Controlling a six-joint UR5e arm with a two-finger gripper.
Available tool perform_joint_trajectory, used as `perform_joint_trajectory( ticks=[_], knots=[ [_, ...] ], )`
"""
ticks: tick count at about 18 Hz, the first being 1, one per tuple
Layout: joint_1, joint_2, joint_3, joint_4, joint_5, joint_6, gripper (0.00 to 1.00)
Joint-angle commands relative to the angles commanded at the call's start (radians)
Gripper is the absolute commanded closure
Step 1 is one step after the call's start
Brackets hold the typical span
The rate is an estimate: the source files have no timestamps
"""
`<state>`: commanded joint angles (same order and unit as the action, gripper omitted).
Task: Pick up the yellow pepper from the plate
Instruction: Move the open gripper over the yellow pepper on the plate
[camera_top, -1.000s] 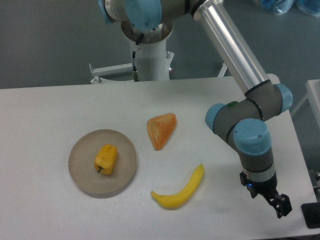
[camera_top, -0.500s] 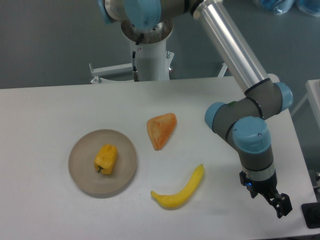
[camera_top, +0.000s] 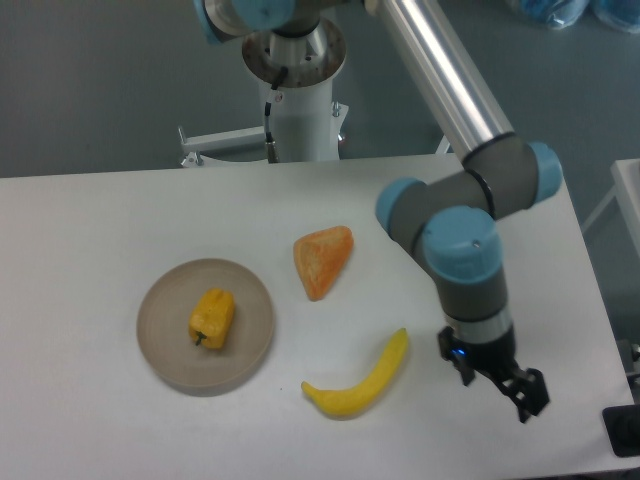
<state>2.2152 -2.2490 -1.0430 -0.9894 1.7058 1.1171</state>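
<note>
I see the yellow pepper (camera_top: 212, 318) lying on its side on the plate (camera_top: 160, 340), slightly right of the plate's middle. It is small, blocky and yellow-orange, with lobed sides. The plate is round, flat, beige-tan and matte, resting left of centre.

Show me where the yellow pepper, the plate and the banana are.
yellow pepper (camera_top: 212, 318), fixed camera, middle of its body.
plate (camera_top: 160, 300), fixed camera, bare surface left of the pepper.
banana (camera_top: 365, 381), fixed camera, middle of its curve.
</note>
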Motion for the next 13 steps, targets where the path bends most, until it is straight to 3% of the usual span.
perform_joint_trajectory(
  ticks=[6, 10, 13],
  knots=[
    [-0.092, 0.115, -0.126, -0.011, -0.104, -0.337, 0.00],
    [-0.163, 0.232, -0.317, -0.009, -0.143, -0.502, 0.00],
    [-0.180, 0.288, -0.442, -0.006, -0.248, -0.606, 0.00]
  ],
)
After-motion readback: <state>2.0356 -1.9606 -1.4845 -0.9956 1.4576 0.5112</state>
